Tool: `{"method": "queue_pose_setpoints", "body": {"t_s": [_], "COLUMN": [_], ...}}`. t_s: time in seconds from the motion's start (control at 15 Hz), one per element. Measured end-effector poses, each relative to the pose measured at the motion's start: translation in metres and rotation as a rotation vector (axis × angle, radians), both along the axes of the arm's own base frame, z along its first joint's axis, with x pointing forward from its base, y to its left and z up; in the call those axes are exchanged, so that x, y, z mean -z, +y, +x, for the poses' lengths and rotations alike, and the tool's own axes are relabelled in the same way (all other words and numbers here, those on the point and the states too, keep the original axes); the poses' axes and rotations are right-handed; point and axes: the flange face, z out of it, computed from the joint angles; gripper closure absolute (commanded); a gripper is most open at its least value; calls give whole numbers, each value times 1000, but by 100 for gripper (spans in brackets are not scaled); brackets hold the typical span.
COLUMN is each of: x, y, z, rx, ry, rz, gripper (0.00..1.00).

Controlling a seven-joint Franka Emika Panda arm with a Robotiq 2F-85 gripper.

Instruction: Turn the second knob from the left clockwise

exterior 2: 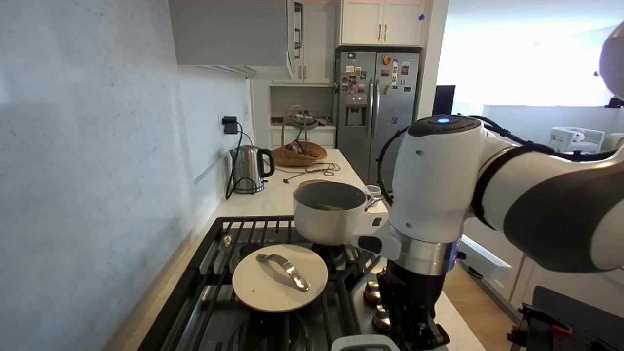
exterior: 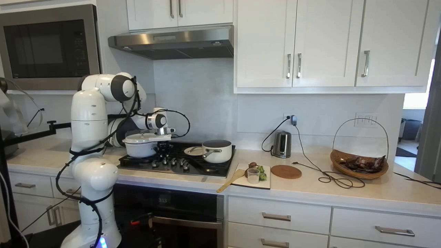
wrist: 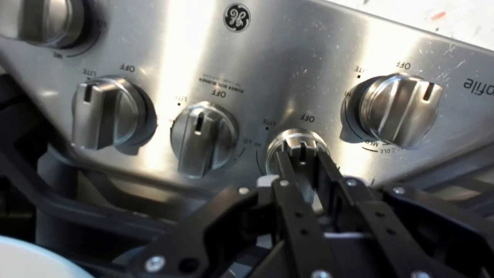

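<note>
Kitchen setup here, white cabinets (exterior: 327, 44) over a pale countertop (exterior: 296, 187) with a grey wall (exterior: 193, 103) behind it. Nearest, on the left, is the white robot arm (exterior: 89, 127). Next comes a dark oven (exterior: 186, 203) reading 3:13. Along the front of the stove (wrist: 293, 69) there's a row of knobs (wrist: 204, 143), and the second knob from the left (wrist: 303, 164) is the one the hand (wrist: 303, 156) is grasping, pinched on both flanks of its ridge. It's second from the right in the wrist view, since that one's upside down. Past that, a white pot (exterior: 139, 150) on the stove's left and an open pot (exterior: 217, 155) on the right, with something green (exterior 2: 329, 207) inside. A flat lid (exterior 2: 278, 282) lies between them, toward the wall. Right of the stove: a cutting board (exterior: 244, 182) with a wooden spatula (exterior: 234, 177) across its left edge plus a clear cup (exterior: 253, 175), then a round brown mat (exterior: 286, 171). Farther back, a steel kettle (exterior: 283, 144) stands near the wall, and a wicker basket (exterior: 358, 175) sits at far right.
</note>
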Motion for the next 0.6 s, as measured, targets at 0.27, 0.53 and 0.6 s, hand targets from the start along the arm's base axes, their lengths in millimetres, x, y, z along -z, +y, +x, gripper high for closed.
{"method": "queue_pose_setpoints", "body": {"t_s": [0.27,0.53,0.6], "x": [0,0,0], "y": [2,4,5], "z": [2,3,4], "rx": [98,181,198], "ry": [6,16,17], "rz": [-4,-13,-15], "gripper": [95,95,95]}}
